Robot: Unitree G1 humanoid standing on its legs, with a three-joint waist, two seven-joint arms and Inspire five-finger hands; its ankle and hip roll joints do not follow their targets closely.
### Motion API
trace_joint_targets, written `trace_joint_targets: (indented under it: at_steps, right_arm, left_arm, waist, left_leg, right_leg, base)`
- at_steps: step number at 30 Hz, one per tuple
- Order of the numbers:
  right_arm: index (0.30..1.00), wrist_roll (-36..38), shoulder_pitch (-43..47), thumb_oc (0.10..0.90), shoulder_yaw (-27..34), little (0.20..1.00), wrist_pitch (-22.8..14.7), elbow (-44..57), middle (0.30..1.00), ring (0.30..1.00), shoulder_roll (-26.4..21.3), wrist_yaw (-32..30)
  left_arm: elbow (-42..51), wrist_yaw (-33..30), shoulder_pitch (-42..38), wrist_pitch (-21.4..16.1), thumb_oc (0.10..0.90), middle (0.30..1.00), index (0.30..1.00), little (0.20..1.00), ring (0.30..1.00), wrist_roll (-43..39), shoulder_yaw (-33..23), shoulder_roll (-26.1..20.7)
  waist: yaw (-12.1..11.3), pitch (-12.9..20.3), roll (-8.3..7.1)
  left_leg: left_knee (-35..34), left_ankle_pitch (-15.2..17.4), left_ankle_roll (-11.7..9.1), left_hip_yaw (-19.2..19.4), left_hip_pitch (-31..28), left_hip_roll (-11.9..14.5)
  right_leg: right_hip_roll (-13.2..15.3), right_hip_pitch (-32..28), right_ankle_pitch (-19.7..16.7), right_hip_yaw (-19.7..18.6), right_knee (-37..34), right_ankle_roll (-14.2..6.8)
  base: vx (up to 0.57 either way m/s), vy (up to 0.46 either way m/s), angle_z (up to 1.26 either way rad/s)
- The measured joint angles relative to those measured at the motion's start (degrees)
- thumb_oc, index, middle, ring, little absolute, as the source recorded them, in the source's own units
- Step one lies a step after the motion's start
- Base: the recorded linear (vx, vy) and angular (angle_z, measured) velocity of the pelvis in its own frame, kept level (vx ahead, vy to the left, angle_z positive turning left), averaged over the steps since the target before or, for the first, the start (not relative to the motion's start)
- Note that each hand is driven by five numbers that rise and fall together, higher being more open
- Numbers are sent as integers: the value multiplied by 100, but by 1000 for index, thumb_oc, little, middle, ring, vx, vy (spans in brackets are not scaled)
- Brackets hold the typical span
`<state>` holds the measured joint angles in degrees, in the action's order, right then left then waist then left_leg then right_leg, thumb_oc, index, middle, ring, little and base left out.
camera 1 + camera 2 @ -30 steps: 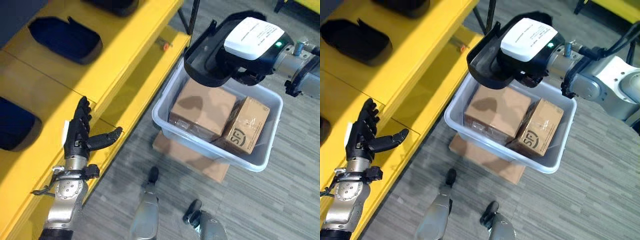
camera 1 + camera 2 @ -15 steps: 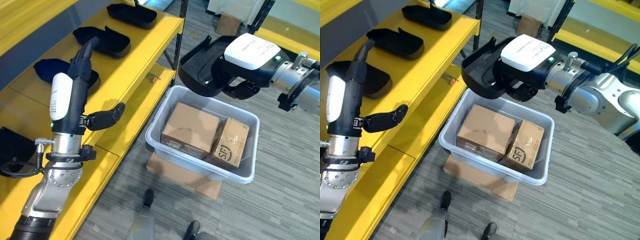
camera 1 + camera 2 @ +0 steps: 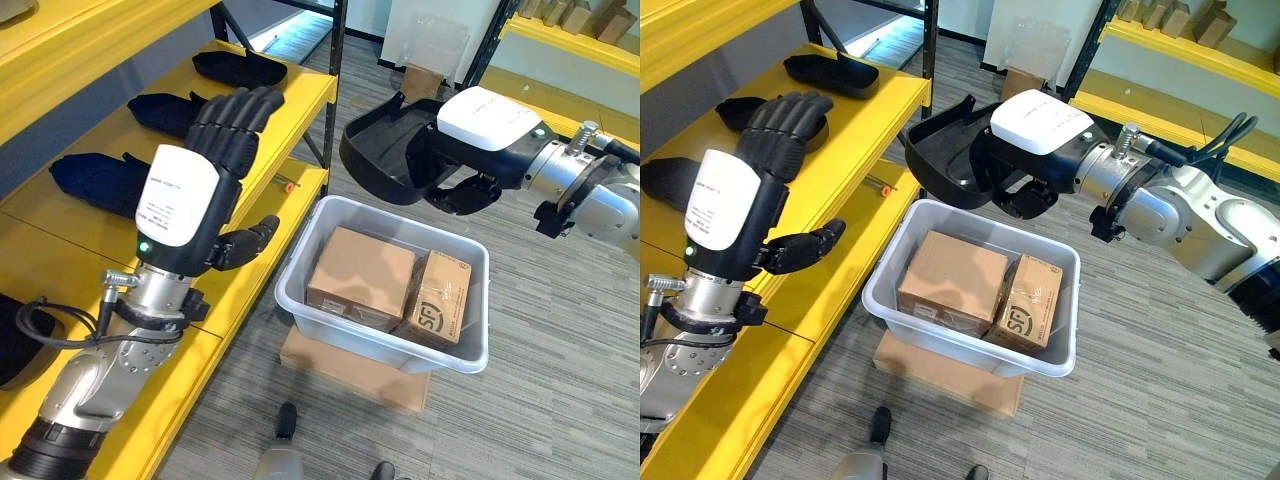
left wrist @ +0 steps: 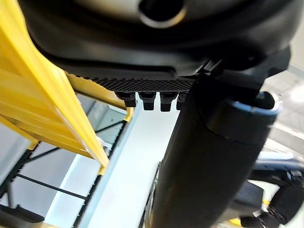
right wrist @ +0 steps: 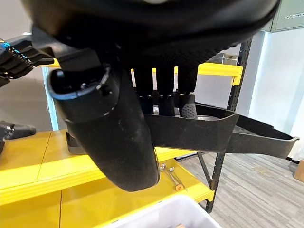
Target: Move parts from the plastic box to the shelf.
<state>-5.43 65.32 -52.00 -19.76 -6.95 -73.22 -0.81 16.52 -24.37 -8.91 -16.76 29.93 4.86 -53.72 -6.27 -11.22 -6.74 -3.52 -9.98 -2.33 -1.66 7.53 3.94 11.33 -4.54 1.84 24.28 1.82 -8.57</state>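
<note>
My right hand (image 3: 480, 130) is shut on a black plastic part (image 3: 375, 160), a shallow shell held in the air above the far rim of the grey plastic box (image 3: 300, 300). In the right wrist view the fingers (image 5: 164, 97) and thumb pinch the part's wall (image 5: 209, 130). The box holds two cardboard cartons (image 3: 360, 275). My left hand (image 3: 195, 195) is raised, open and empty, in front of the yellow shelf (image 3: 290, 100), left of the box. Several black parts (image 3: 235, 68) lie in a row on the shelf.
The box stands on a flat piece of cardboard (image 3: 350, 370) on the grey floor. A lower yellow shelf board (image 3: 260, 240) runs beside the box, with a small orange item (image 3: 288, 183) on it. More yellow racking (image 3: 560, 40) with cartons stands behind.
The camera has tilted up, showing more of the shelf. My left hand has turned, its back now facing the camera. My right hand with the black part has shifted slightly left.
</note>
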Motion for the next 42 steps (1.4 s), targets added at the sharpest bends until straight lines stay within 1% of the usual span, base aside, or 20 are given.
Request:
trace_joint_targets:
  at_steps: [1,2,9,11,15,20,23,29,33,36,39,42]
  right_arm:
    - [300,5,0,400,0,300,2,-3,300,300,92,0]
    - [300,42,0,400,1,300,-2,0,300,300,141,0]
    - [300,119,0,400,6,300,-86,46,300,300,350,0]
    - [300,119,0,400,7,300,-126,48,300,300,423,0]
    - [300,138,0,400,7,300,-133,53,300,300,572,1]
    - [300,228,0,400,10,300,-144,50,300,300,626,0]
    - [300,235,0,400,21,300,-115,47,300,300,738,1]
    - [300,341,0,400,70,300,-114,50,300,300,955,7]
    - [300,351,1,400,110,300,-122,54,300,300,1021,9]
    - [300,368,1,400,110,300,-106,51,300,300,1096,11]
    - [300,373,1,400,110,300,-17,44,300,300,1174,64]
    - [300,375,1,400,110,300,26,35,300,300,1202,116]
  left_arm:
    - [46,-1,-82,-16,900,1000,1000,1000,1000,106,83,-171]
    - [71,0,-200,-67,900,1000,1000,1000,1000,203,156,-246]
    - [219,-4,-296,-108,900,1000,1000,1000,1000,368,243,-240]
    - [218,-3,-410,-119,900,1000,1000,1000,1000,450,431,-241]
    - [218,-4,-526,-110,900,1000,1000,1000,1000,562,496,-240]
    - [221,-24,-710,-105,900,1000,1000,1000,1000,727,509,-241]
    - [208,-48,-840,-86,900,1000,1000,1000,1000,873,658,-240]
    - [113,-44,-851,-82,900,1000,1000,1000,1000,1043,943,-241]
    - [-5,-44,-852,-81,900,1000,1000,1000,1000,1104,979,-240]
    - [-196,-45,-889,-62,900,1000,1000,1000,1000,1127,1120,-239]
    - [-294,-51,-892,-20,900,1000,1000,1000,1000,1150,1178,-220]
    - [-302,-57,-894,48,900,1000,1000,1000,1000,1222,1224,-216]
  waist:
    - [20,29,-36]
    - [26,46,-60]
    - [85,84,-110]
    - [95,105,-134]
    - [150,154,-198]
    - [151,155,-199]
    - [167,156,-199]
    - [172,156,-199]
    - [176,156,-199]
    - [189,156,-200]
    - [201,157,-201]
    - [271,157,-201]
  left_leg:
    - [0,2,0,12,0,2]
    - [0,5,-2,20,-2,3]
    - [-1,7,-3,75,-2,4]
    - [-1,8,-3,104,-1,3]
    - [-2,12,-6,136,-2,8]
    - [-2,12,-6,146,-8,12]
    - [-2,12,-6,150,-12,15]
    - [-2,12,-6,165,-18,25]
    - [-3,14,-9,172,-27,36]
    - [-3,18,-14,221,-43,60]
    - [-4,20,-18,264,-60,77]
    - [-4,21,-18,286,-64,82]
  right_leg:
    - [-1,3,0,-9,-6,0]
    - [1,3,0,-13,-8,0]
    - [-1,4,-19,-26,-41,-1]
    - [-3,3,-49,-47,-78,-3]
    - [-13,3,-83,-80,-123,-1]
    - [-20,-1,-112,-106,-155,0]
    - [-21,-2,-115,-112,-156,2]
    - [-31,-1,-121,-131,-168,7]
    - [-41,-2,-123,-146,-169,10]
    - [-58,-1,-131,-174,-169,21]
    - [-70,2,-142,-216,-175,31]
    - [-73,7,-154,-240,-185,34]
  base:
    - [2,4,-3]
    - [3,9,-4]
    - [0,0,0]
    - [-1,6,-5]
    - [1,9,-5]
    - [-1,5,-2]
    - [0,0,0]
    - [0,0,0]
    - [0,0,0]
    - [6,5,-3]
    - [5,9,-7]
    - [5,6,-3]
